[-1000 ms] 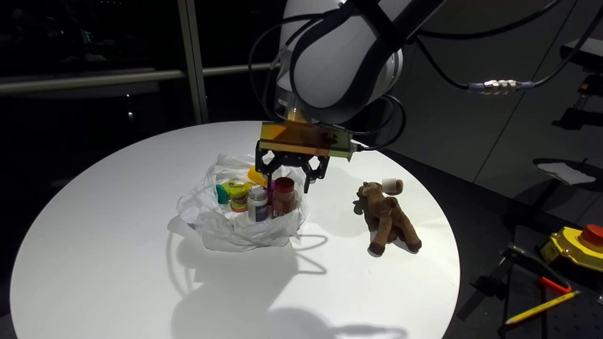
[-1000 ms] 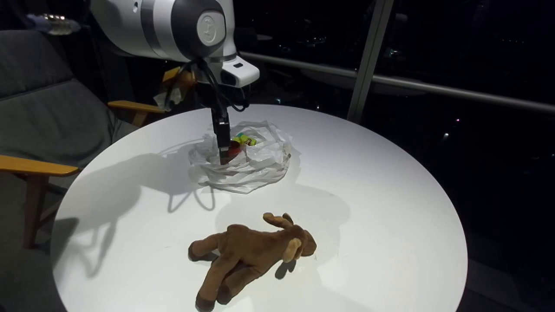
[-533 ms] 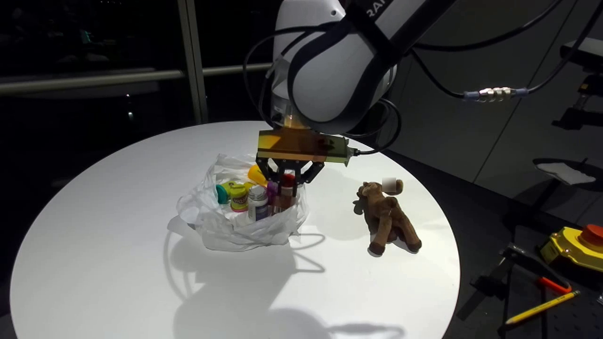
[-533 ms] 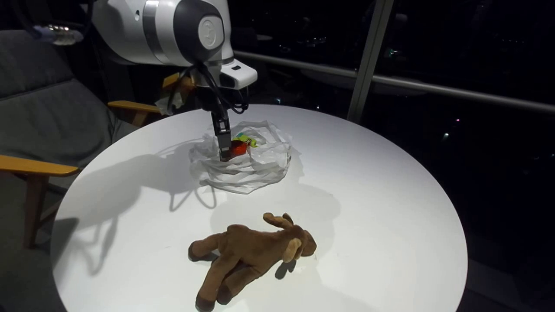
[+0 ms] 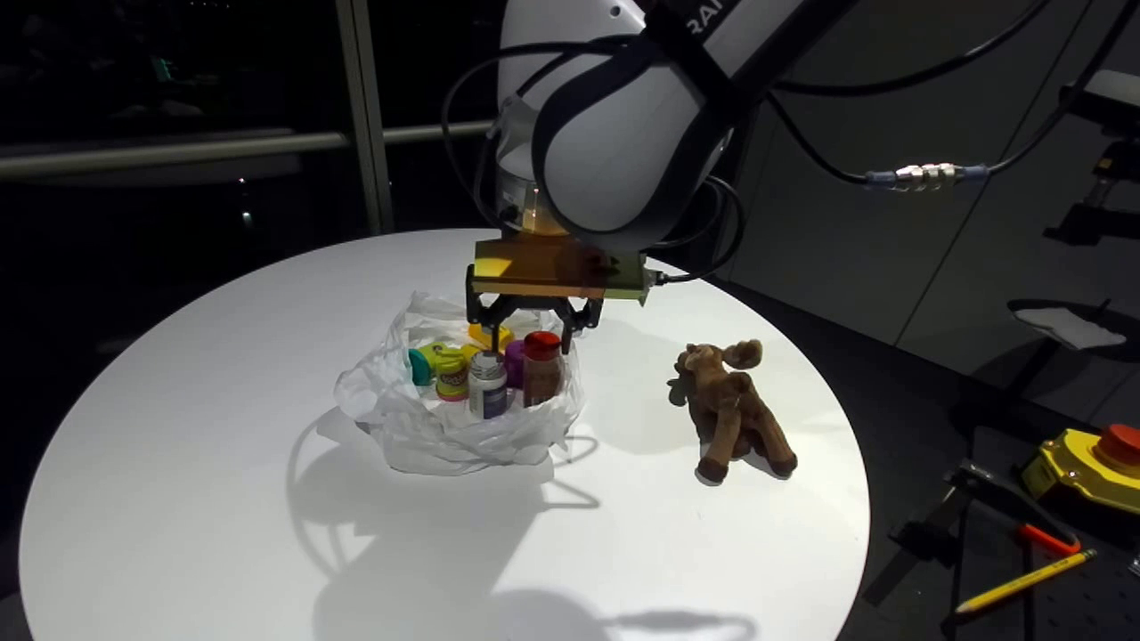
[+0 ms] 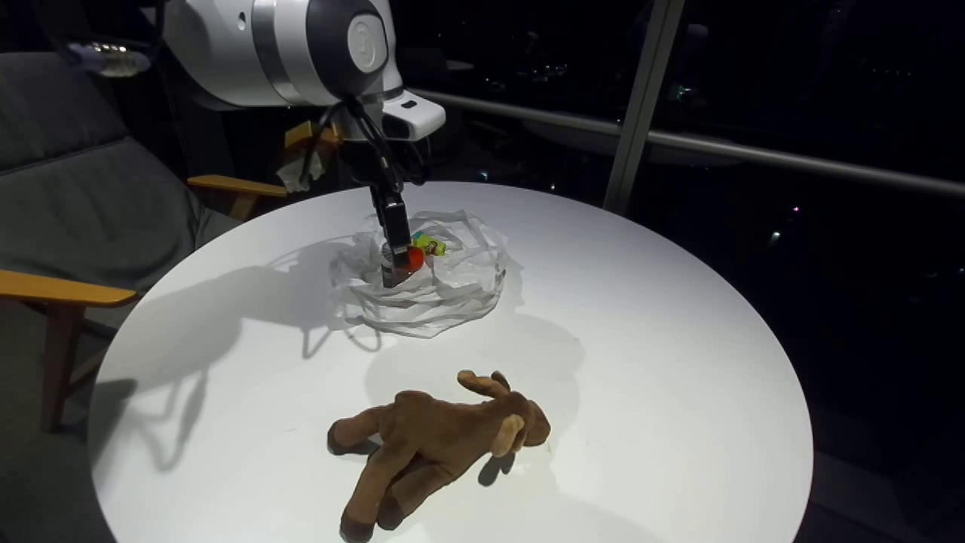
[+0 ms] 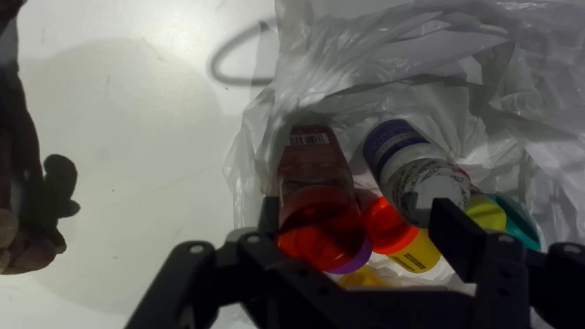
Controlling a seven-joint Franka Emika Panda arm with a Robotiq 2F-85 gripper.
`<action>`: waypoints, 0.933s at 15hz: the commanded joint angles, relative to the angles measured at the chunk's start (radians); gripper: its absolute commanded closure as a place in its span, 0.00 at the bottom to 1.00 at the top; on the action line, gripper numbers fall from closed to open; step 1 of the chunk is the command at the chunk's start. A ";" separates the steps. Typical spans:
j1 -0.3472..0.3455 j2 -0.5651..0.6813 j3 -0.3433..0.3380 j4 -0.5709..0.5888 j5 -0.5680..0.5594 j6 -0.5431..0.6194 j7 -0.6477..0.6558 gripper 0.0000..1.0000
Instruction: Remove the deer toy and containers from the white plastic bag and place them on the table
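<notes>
- Arm [image 5: 614, 142] bent, gripper [image 5: 531, 345] aimed down, jaws spread over the plastic bag [image 5: 459, 445]!
- Inside: "Play-Doh" on the yellow tub [image 5: 452, 377], a barcode [image 7: 309, 139] on the red jar [image 7: 315, 162]!
- Deer toy [image 6: 445, 430] lies on the table [image 6: 656, 392].

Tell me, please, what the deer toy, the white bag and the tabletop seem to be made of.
Deer toy: probably plush fabric, matte, judging by its soft-looking brown surface without shine.
White bag: looks like thin plastic film, slightly glossy, being crinkled and translucent with bright glints along its folds.
Tabletop: smooth, satin white, with diffuse glare; laminate or painted board, I can't tell which.
</notes>
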 commanded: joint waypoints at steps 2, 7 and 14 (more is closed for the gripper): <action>0.010 0.026 -0.012 0.033 -0.022 0.006 0.024 0.00; 0.018 0.048 -0.031 0.044 -0.036 0.010 0.031 0.00; 0.010 0.046 -0.042 0.052 -0.040 0.013 0.019 0.42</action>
